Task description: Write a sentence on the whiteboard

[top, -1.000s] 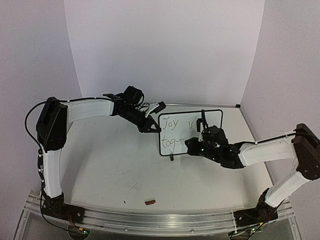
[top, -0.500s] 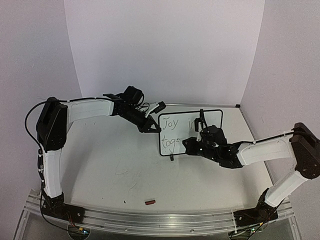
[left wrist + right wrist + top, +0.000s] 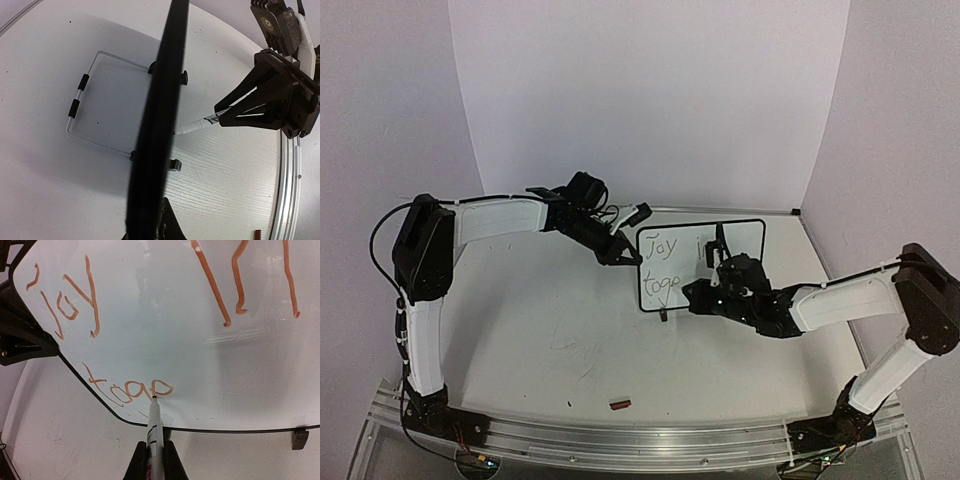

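1. Metal rail (image 3: 640, 440): runs along the near edge of the table (image 3: 540, 330) and carries both arm bases.
2. Small red item (image 3: 619, 404): lies alone on the table just beyond the rail, well apart from both arms.
3. Right gripper (image 3: 698, 293): reaches in from the right, low in front of the board. Its fingers (image 3: 167, 462) are clamped on the marker (image 3: 154, 430).
4. Marker: white barrel, dark tip. The tip touches the board face at the end of the lower written line.
5. The sentence (image 3: 664, 245): unfinished, in two lines. The upper line reads "Joy in" and the lower reads "toge". The strokes look orange-red in the right wrist view and dark from above.
6. The whiteboard (image 3: 750, 240): white, black-edged, with rounded corners. It stands on small black feet (image 3: 175, 164) on the far right part of the table, its written face towards the right arm.
7. Left gripper (image 3: 626, 251): reaches in from the left at the board's left edge, fingers closed on that edge. Its wrist view shows the board edge-on.
8. Wire frame (image 3: 80, 107): thin, with two black sleeves. It lies on the table behind the board.
9. White wall (image 3: 650, 100): backs the table.
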`<state>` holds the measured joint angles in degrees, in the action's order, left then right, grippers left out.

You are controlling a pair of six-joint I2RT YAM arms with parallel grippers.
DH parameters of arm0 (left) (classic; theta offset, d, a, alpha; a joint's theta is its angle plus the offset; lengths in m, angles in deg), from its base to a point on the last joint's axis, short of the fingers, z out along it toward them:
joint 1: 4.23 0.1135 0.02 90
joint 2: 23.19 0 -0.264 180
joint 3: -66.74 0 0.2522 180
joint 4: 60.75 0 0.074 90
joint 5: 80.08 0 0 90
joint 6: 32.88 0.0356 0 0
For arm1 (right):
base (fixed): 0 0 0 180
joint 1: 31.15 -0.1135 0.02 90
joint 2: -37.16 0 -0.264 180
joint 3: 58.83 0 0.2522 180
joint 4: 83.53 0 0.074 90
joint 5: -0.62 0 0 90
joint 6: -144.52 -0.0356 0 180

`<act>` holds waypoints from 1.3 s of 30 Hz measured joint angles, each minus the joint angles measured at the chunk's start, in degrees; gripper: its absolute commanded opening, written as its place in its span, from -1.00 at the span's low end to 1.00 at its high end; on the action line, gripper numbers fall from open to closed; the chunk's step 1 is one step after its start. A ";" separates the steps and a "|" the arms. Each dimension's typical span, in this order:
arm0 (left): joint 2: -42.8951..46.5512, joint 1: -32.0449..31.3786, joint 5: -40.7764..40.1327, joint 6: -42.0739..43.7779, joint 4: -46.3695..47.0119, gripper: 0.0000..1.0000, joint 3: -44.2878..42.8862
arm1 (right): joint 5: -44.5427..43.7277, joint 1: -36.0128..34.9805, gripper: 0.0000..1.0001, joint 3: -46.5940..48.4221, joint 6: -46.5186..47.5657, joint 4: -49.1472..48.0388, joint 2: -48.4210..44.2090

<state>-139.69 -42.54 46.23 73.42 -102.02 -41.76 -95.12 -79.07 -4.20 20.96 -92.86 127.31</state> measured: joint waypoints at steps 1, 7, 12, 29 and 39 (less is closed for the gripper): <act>0.00 0.00 0.00 -0.02 -0.02 -1.00 0.00 | 0.02 0.00 -1.00 -0.01 -0.14 0.00 0.06; 0.00 0.00 0.00 0.00 -0.01 -1.00 0.00 | 0.04 0.00 -1.00 -0.13 -0.60 0.03 0.35; 0.00 0.00 0.00 0.00 -0.01 -1.00 0.00 | 0.00 0.00 -1.00 -0.13 -0.79 0.17 0.42; 0.11 0.00 -0.04 -0.01 -0.02 -1.00 0.00 | -1.85 -0.11 -1.00 -0.13 -0.77 2.49 0.36; 0.17 0.00 -0.04 0.00 -0.09 -1.00 0.06 | -2.32 -0.07 -1.00 -0.30 -0.27 3.67 -0.59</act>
<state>-139.52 -42.54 46.19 73.42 -102.11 -41.69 -97.43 -79.14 -4.50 20.69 -89.19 126.71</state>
